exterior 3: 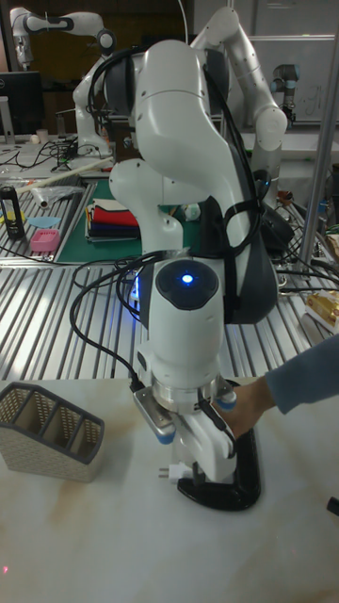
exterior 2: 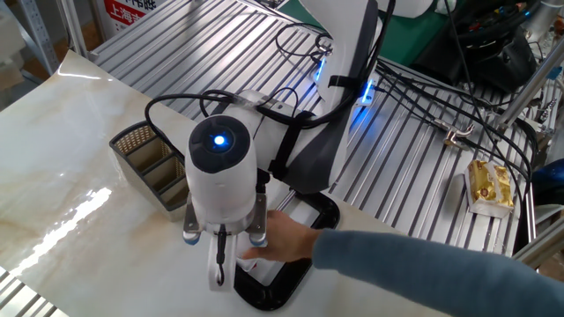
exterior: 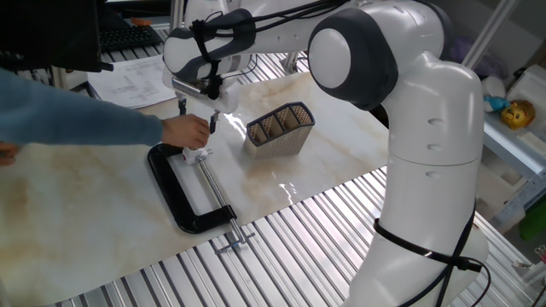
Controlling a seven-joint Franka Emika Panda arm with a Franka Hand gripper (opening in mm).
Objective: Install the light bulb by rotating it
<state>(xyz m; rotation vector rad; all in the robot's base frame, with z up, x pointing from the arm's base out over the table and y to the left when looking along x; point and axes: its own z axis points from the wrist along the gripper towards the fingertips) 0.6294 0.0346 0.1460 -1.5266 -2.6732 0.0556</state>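
A: Anything legible out there?

B: One candidate in the other fixed view: a red-and-white sign (exterior 2: 123, 11) at the top edge, behind the slatted bench. White characters on red, but it is cropped and too small to read out.

A: And the paper sheets (exterior: 128, 85) at the table's far end in one fixed view?

B: Printed lines, all blurred. No word comes through.

A: The gold packet (exterior 2: 489, 187) on the slats at the right?

B: Dark marks on the wrapper, no readable brand. So nothing can be read for certain.
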